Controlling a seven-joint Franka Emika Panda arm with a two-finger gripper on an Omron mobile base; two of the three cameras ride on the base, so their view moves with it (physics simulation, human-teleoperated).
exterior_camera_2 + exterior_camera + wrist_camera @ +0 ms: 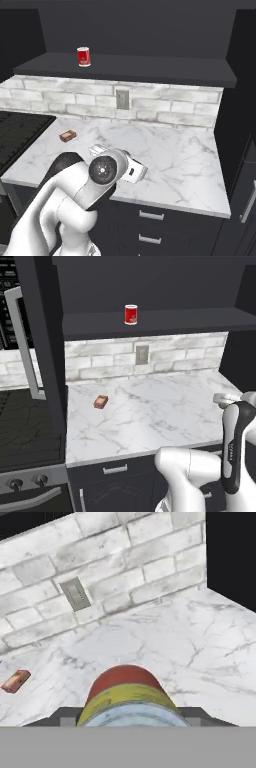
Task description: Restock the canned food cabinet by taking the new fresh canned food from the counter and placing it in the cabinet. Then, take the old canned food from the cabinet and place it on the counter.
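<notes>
Carrying the new fresh canned food looks like the step in hand, judged from all three views together.

In the left base view the old canned food [130, 314] stands upright on the shelf board of the cabinet [160, 323], left of its middle. Below it lies the white marble tabletop [150, 411], with a flat brown packet [100, 401] toward its left side and an outlet [142, 354] in the pale brick backsplash. The arm rises at the lower right.

In the right base view the gripper [95, 148] sits low over the near left part of the tabletop, well below the shelf.

In the hand view the new fresh canned food [127, 698] lies right at the gripper, orange-red with a yellowish band; the fingers seem closed on it, though the tips are hidden.

The next move calls for a high lift, then a forward reach onto the shelf, setting the can down beside the red one without knocking it.
</notes>
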